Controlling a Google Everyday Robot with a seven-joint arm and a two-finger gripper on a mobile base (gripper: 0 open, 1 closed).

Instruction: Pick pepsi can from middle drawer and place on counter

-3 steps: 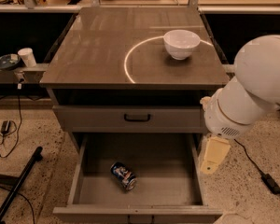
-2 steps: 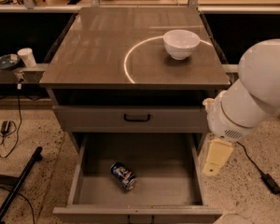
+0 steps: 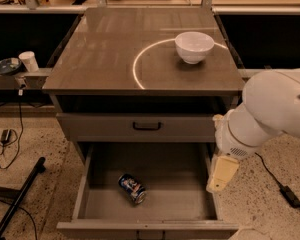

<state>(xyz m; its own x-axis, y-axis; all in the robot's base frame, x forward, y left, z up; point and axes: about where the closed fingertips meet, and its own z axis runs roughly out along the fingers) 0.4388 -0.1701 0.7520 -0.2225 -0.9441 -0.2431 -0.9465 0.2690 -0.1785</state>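
Your cream-coloured gripper (image 3: 221,176) hangs at the right wall of the open, shallow grey metal middle drawer (image 3: 190,204); it is released. The dark blue pepsi can (image 3: 132,188) lies on its side on the drawer floor, well apart from the gripper. A white bowl (image 3: 194,46) stands on the glossy grey-brown counter (image 3: 105,49).

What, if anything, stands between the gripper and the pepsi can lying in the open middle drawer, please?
Nothing visible does. The gripper hangs at the right wall of the middle drawer. The pepsi can lies on its side nearer the drawer's centre, with only bare floor between them. The white bowl sits up on the counter.
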